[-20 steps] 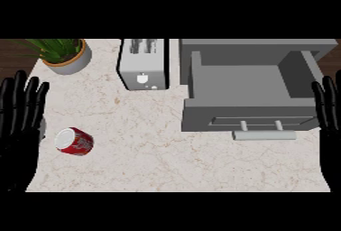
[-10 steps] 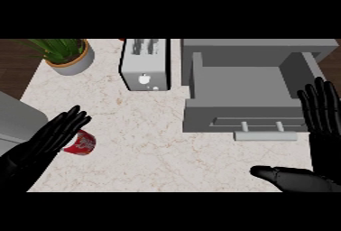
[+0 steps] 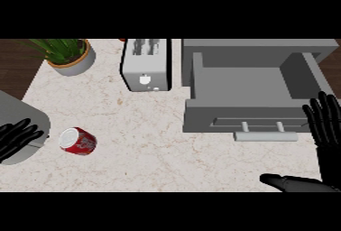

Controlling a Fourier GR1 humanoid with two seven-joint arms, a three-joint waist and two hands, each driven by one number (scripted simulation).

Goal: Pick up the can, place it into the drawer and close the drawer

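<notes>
Marble counter [image 3: 153, 135] holds can [image 3: 78, 141], open drawer [image 3: 250, 88].

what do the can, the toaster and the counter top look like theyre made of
The can looks like painted metal: a red printed side and a pale silvery lid. The toaster looks like brushed or satin metal, an even light grey with dark slots on top. The counter top looks like polished stone, perhaps marble: cream with thin brownish veins. None of this is certain from looks alone.

Counter [image 3: 153, 149] (can [image 3: 78, 141], toaster [image 3: 146, 64], plant [image 3: 68, 55])
</notes>
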